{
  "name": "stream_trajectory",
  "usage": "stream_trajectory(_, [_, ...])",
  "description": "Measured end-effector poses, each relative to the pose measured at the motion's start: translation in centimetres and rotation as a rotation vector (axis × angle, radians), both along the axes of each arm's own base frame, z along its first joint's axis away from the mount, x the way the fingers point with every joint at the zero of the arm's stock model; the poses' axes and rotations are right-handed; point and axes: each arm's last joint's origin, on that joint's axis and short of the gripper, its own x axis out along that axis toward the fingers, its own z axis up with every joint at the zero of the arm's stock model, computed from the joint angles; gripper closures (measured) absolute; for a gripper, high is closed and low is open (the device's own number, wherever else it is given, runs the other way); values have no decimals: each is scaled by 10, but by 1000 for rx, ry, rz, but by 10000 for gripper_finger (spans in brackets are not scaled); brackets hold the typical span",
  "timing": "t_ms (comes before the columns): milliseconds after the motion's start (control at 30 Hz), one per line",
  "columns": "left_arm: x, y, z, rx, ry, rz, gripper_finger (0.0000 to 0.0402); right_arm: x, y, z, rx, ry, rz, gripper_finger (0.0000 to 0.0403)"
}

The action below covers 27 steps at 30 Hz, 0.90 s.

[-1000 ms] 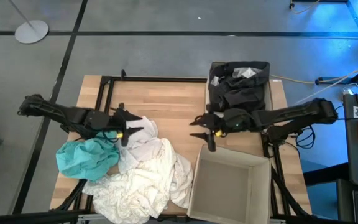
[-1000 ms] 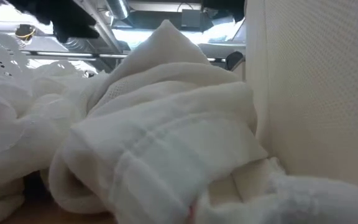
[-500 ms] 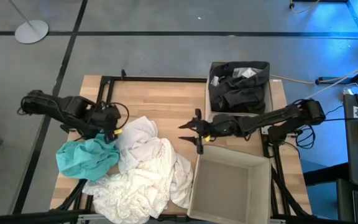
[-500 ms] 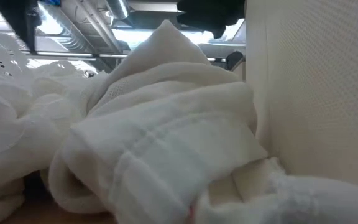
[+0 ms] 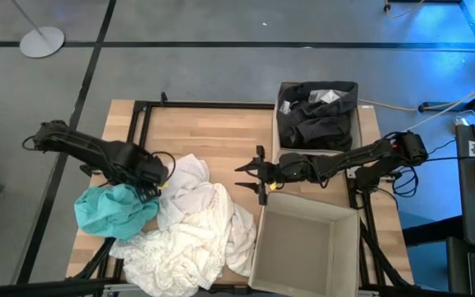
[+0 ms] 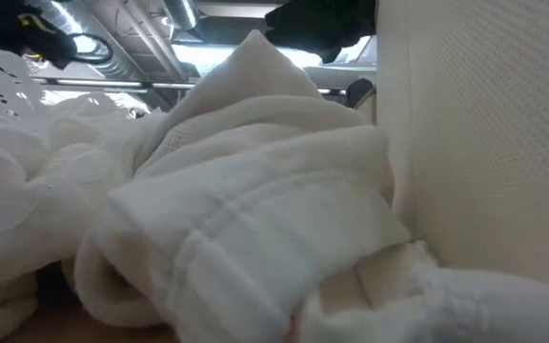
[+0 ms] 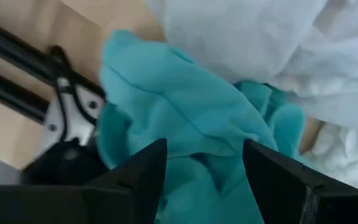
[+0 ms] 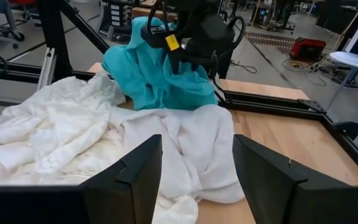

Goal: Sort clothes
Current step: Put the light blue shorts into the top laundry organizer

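The left hand (image 5: 148,183) hangs low over the crumpled teal garment (image 5: 114,210), its two dark fingers (image 7: 138,177) spread apart with the soft, matte teal folds showing between them; they hold nothing. That garment lies bunched at the left edge of the pale wooden desk (image 5: 221,136), touching the heap of white and cream clothes (image 5: 192,227) beside it. The heap is a mix of textures: a smooth, thin white piece on top, a lacy, open-weave cream one toward the desk's front, and a thick ribbed white fold (image 6: 246,238) pressed close against the wall of a cardboard box (image 5: 308,243).

The right hand (image 5: 252,175) reaches out over bare wood between the white heap and that empty, square tan box, fingers splayed wide and empty. Behind its arm, a second box (image 5: 317,115) holds limp dark grey garments (image 5: 316,124), piled and rumpled. Black metal frame rails (image 5: 143,120) run along the desk's edges.
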Motion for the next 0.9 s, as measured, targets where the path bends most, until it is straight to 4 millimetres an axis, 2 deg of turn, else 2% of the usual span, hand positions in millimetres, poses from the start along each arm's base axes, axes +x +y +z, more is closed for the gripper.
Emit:
stream_trajectory(267, [7,-4,-20,-87,-43,-23,198,0,0,1,-2,-7,0,205])
stream_trajectory(400, [3,-3,-34,-80,14,-18,199,0,0,1,-2,-7,0,205])
stream_trajectory(467, [7,-5,-35,-94,-24,-24,202,0,0,1,-2,-6,0,205])
stream_trajectory(600, [14,-7,-43,-83,9,-31,211,0,0,1,-4,-7,-1,205])
stream_trajectory(767, [27,-11,-61,-96,61,-91,227,0,0,1,-6,-8,0,205])
stream_trajectory(900, [36,-15,-75,-120,125,-154,260,0,0,1,-6,-6,0,205])
